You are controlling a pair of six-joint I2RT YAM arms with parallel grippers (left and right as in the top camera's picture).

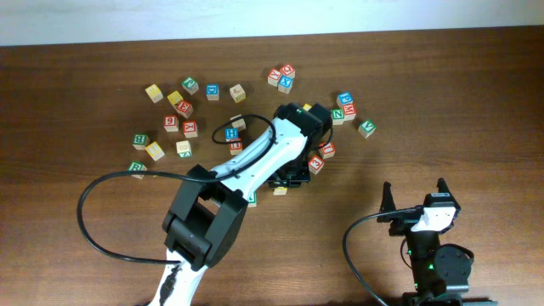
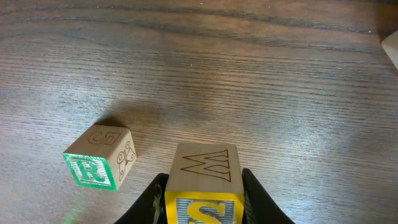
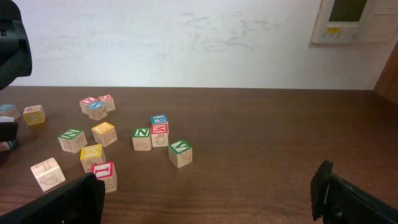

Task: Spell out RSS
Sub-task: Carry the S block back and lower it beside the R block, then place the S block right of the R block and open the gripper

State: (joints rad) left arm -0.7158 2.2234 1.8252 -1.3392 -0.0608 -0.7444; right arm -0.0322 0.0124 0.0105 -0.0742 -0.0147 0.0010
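In the left wrist view my left gripper (image 2: 204, 202) is shut on a wooden cube with a yellow S face (image 2: 203, 186) and a W on its top. It holds the cube low over the table. The R cube (image 2: 99, 163), green R on a pale face, lies turned at an angle just left of it, apart from it. In the overhead view the left gripper (image 1: 285, 180) is at the table's middle, with the S cube (image 1: 280, 190) and the R cube (image 1: 252, 201) below it. I cannot pick out the other S cube. My right gripper (image 1: 416, 200) (image 3: 208, 199) is open and empty.
Several letter cubes lie scattered at the back left (image 1: 183, 115), and more at the back right (image 1: 344, 110) near the left arm's wrist. They also show in the right wrist view (image 3: 142, 138). A black cable loop (image 1: 93, 221) lies at the front left.
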